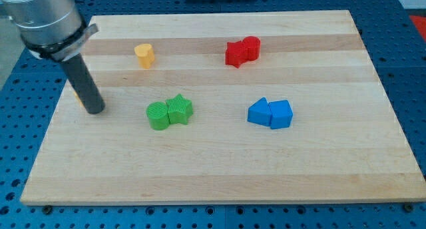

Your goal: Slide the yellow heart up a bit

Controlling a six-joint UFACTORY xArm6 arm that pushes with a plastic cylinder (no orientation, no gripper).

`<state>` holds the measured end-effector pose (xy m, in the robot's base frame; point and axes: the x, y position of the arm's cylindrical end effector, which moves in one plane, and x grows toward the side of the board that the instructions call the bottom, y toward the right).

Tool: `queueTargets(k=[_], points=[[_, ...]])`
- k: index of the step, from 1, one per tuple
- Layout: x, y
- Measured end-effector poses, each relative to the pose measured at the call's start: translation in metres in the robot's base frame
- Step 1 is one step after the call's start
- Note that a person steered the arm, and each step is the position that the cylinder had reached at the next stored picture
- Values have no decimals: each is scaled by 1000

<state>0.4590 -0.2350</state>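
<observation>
A yellow block [144, 55], roughly heart-shaped, lies near the view's top left on the wooden board [219, 169]. My tip [95, 112] rests on the board at the left, below and to the left of that block and well apart from it. A sliver of a second yellow block [78, 97] shows just left of the rod, mostly hidden behind it; its shape cannot be made out.
Two red blocks [241, 51] touch each other at the top centre. A green round block [158, 116] and a green star [180, 109] touch in the middle. Two blue blocks [270, 114] sit together at the right. The board's left edge is close to my tip.
</observation>
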Motion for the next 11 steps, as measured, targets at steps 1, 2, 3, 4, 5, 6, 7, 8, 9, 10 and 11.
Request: queueTargets(k=[1,2,3,4,5,6,7,8,9,10,11], points=[[0,-13],[8,-2],[-8,81],[-44,143],[-108,176],[-161,151],[-145,126],[-109,106],[-117,74],[-144,77],[-174,81]])
